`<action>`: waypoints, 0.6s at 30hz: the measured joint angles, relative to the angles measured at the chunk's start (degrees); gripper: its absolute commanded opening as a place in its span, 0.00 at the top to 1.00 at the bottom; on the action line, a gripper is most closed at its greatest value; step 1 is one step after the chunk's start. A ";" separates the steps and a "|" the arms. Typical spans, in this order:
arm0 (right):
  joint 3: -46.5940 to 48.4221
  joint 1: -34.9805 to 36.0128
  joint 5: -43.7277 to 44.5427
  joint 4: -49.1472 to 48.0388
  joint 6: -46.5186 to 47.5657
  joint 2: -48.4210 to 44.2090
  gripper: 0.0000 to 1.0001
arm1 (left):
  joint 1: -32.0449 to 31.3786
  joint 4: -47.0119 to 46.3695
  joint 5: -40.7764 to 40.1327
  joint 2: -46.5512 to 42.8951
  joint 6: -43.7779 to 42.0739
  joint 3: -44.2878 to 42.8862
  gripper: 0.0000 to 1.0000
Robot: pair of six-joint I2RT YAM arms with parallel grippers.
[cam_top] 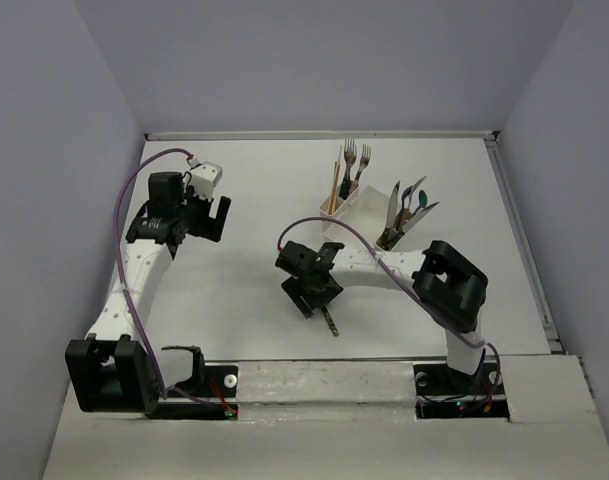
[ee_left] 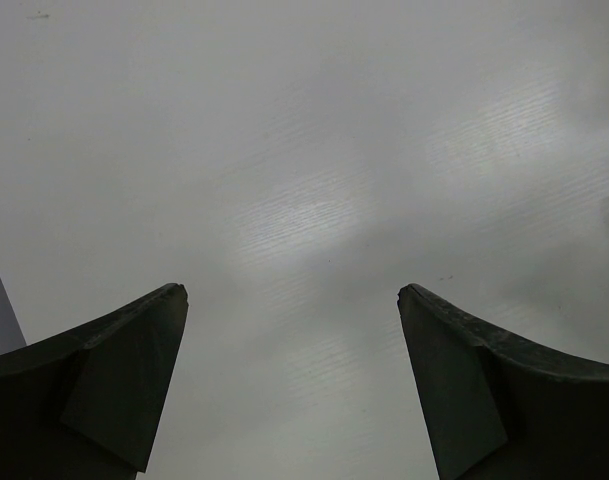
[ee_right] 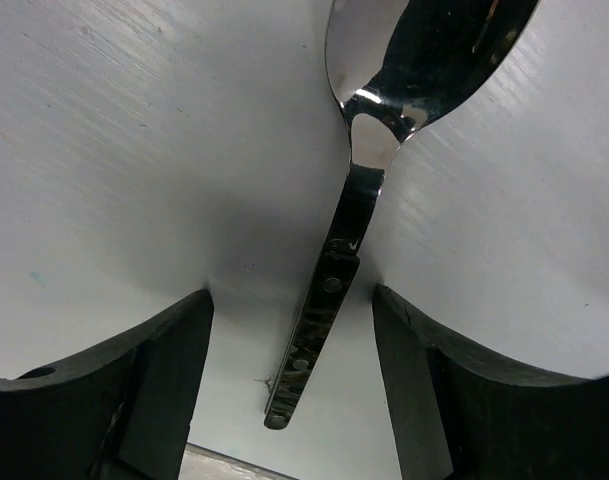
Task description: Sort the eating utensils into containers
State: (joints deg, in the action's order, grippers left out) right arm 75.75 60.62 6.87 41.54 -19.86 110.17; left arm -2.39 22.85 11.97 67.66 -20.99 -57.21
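Right gripper (ee_right: pixel 294 300) stands open astride the dark-handled spoon (ee_right: pixel 352 205), lying flat on the counter (ee_right: pixel 134 150), handle pointing away from the caddy (cam_top: pixel 356 212).

The left gripper (ee_left: pixel 292 292) stands with its jaws spread wide. The right gripper (ee_right: pixel 292 296) points downward, its fingers parted.

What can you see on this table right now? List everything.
table: one, white, under everything
spoon: one, silver with dark handle, lying flat near centre
caddy: one, white, far right of centre
forks: at least two, silver, upright in caddy's left end
chopsticks: count unclear, orange, beside forks
other utensils: several, teal among them, caddy's right end
left end effector: one, black, open over bare table
right end effector: one, black, open around the spoon
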 measured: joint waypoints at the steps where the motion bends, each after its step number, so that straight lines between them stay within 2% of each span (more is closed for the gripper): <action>1: 0.15 0.00 -0.04 0.00 -0.07 0.13 0.32 | 0.02 0.02 0.04 -0.02 0.04 0.04 0.01; 4: 1.05 -0.09 -0.31 0.02 -0.04 1.03 0.45 | 0.17 0.02 0.09 -0.04 0.13 0.13 0.01; 5: 1.55 -0.22 -0.46 0.11 -0.07 1.49 0.56 | 0.26 0.02 0.09 -0.04 0.13 0.13 0.01; 7: 2.10 -0.28 -0.55 0.17 0.09 1.88 0.67 | 0.28 0.02 0.09 -0.04 0.13 0.13 0.01; 8: 2.23 -0.28 -0.57 0.17 -0.24 1.97 0.78 | 0.28 0.04 0.07 -0.04 0.13 0.13 0.01; 9: 2.25 -0.28 -0.59 0.07 -0.22 1.99 0.84 | 0.31 0.02 0.07 -0.04 0.13 0.13 0.01; 10: 2.25 -0.35 -0.59 0.07 0.17 1.99 0.97 | 0.35 0.02 0.09 -0.04 0.13 0.13 0.01; 11: 2.25 -0.44 -0.48 0.15 0.20 1.92 1.00 | 0.46 0.02 0.07 -0.04 0.13 0.13 0.01; 18: 3.10 -0.61 0.28 0.33 3.17 0.61 1.00 | 0.66 0.00 0.09 -0.02 0.13 0.13 0.01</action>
State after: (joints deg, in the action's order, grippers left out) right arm 78.85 60.01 7.16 41.87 -16.69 110.78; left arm -1.74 22.85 12.05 67.64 -20.86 -57.08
